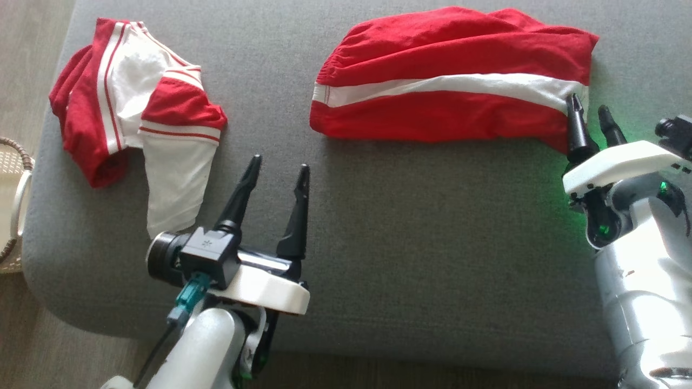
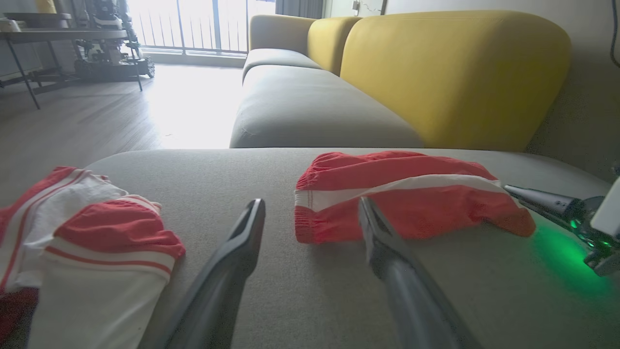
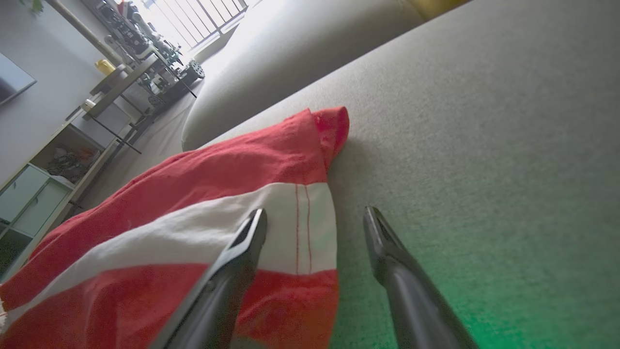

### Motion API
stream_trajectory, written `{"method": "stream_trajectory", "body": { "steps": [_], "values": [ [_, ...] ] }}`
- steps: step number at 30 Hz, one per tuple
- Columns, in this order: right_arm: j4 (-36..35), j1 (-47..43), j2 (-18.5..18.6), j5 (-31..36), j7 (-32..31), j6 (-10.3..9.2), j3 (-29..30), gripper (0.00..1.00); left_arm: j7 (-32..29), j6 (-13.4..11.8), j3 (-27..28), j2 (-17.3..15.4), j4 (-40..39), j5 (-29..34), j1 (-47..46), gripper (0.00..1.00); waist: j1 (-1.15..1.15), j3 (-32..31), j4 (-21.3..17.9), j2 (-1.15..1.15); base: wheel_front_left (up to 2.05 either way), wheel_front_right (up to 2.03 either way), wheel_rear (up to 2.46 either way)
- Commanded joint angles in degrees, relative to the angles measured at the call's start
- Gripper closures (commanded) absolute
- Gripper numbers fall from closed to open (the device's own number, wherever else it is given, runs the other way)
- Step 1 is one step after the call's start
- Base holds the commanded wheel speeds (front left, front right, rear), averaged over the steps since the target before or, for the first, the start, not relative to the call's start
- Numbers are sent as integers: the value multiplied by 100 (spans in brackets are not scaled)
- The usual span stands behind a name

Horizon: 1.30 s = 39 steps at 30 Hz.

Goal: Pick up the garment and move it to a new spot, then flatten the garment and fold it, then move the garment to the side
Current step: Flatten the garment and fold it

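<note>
Red shorts point(image 1: 448, 54) with white stripe, lying flat on grey cushion point(image 1: 405, 227), right gripper point(image 1: 589, 105) spread at their edge, left gripper point(image 1: 281, 162) spread, empty

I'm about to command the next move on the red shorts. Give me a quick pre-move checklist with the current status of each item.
1. The left end effector is open and empty, over bare grey cushion: ok.
2. The right end effector is open and empty, at the right end of the red shorts: ok.
3. Its fingers straddle the shorts' hem, one over cloth and one over cushion: ok.
4. Whether a finger is touching the cloth: cannot tell.
5. The shorts lie apart from the red-and-white shirt, with bare cushion between them: ok.
</note>
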State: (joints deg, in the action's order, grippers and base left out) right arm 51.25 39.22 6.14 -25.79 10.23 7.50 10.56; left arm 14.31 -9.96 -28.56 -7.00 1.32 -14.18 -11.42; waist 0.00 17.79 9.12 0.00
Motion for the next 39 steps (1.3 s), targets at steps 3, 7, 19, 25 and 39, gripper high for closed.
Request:
{"method": "stream_trajectory", "body": {
  "steps": [3, 7, 19, 25, 39],
  "values": [
    [10, 236, 28, -135, -96, -1, -173, 0, 68, 94, 263, 20, -164, 121, -68, 0, 0, 82, -16, 0, 0, 0, 0],
    [198, 370, 63, -321, -160, -1, -373, 42, 68, 228, 334, 127, -84, 246, -114, 0, 0, 169, -36, 0, 0, 0, 0],
    [191, 380, 216, -654, 43, -1, -897, 100, 69, 390, 558, 264, 25, 435, -92, 0, 0, 76, -190, 0, 0, 0, 0],
    [-1, 233, 298, -925, -115, -1, -1121, 100, 69, 433, 732, 287, 20, 496, -39, 0, 0, -15, -407, 0, 0, 0, 0],
    [809, 842, 597, -713, -784, -1, -1652, 0, 69, 550, 593, 388, 158, 508, -133, 0, 0, 70, -106, 0, 0, 0, 0]
  ]
}}
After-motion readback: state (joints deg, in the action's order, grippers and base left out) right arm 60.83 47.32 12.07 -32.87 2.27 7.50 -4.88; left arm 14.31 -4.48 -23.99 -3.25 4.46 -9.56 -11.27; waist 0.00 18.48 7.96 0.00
